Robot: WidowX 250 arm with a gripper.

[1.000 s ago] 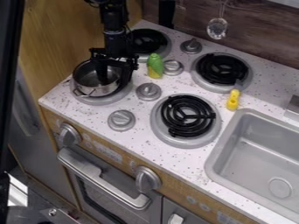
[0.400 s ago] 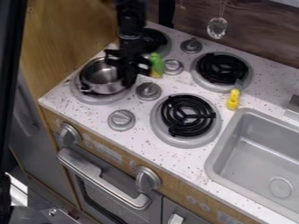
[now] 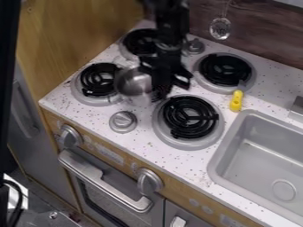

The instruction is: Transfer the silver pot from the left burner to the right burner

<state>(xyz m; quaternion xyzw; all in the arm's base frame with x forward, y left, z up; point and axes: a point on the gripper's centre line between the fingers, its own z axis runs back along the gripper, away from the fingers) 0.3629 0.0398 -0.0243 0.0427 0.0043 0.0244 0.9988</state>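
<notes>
- End effector [image 3: 158, 88] closed on silver pot [image 3: 132, 81], at its right side.
- Pot between near-left burner [image 3: 99, 100] and near-right burner [image 3: 192, 142], off both coils.
- Yellow object [image 3: 236, 101] on worktop [image 3: 155, 156], between far-right burner [image 3: 249, 84] and sink [image 3: 220, 163].

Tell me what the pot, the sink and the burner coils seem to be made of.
Pot: likely polished metal, silvery with bright highlights.
Sink: smooth, dull gray; perhaps plastic or painted metal.
Burner coils: black with slight sheen, maybe plastic or coated metal.
</notes>
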